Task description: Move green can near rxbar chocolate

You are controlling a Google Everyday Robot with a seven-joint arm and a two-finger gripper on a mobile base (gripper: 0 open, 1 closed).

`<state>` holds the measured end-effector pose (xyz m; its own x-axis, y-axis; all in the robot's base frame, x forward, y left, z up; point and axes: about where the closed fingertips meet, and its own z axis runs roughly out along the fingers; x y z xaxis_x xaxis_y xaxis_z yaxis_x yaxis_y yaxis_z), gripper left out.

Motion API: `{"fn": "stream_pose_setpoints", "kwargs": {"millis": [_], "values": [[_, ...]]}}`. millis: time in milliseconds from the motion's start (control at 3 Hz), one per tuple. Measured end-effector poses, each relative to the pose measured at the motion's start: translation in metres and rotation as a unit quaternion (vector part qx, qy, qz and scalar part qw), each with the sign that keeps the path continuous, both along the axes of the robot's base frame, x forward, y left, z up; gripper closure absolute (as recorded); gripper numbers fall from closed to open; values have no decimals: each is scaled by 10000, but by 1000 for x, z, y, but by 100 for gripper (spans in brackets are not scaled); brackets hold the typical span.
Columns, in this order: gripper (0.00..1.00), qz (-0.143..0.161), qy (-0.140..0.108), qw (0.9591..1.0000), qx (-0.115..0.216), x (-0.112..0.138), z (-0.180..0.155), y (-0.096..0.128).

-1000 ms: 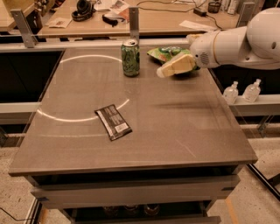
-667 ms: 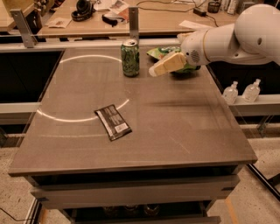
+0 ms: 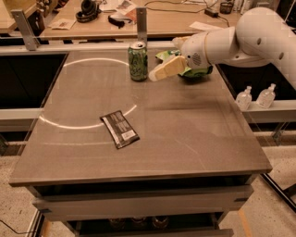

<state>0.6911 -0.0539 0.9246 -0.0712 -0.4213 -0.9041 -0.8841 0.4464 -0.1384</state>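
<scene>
The green can (image 3: 138,61) stands upright near the far edge of the table, silver top up. The rxbar chocolate (image 3: 120,128), a black flat wrapper with a white label patch at its near end, lies flat toward the front left of the table. My gripper (image 3: 157,74) reaches in from the right on a white arm. Its cream fingertips are just right of the can, at about its lower half, a small gap away. Nothing is in the gripper.
A green chip bag (image 3: 192,70) lies behind the gripper at the table's (image 3: 194,139) far right, partly hidden by the arm. Two small clear bottles (image 3: 256,96) stand on a ledge to the right. A desk with headphones (image 3: 88,10) is behind.
The arm and gripper have moved left across the far side of the table, from over the chip bag to just beside the green can. The can and the bar have not moved.
</scene>
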Motion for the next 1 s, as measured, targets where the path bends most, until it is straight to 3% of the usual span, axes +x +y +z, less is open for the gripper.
{"fn": "stream_pose_setpoints", "kwargs": {"millis": [667, 1000], "values": [[0, 557, -180, 9970, 504, 17, -1, 25], [0, 610, -187, 9962, 601, 27, -3, 34]]}}
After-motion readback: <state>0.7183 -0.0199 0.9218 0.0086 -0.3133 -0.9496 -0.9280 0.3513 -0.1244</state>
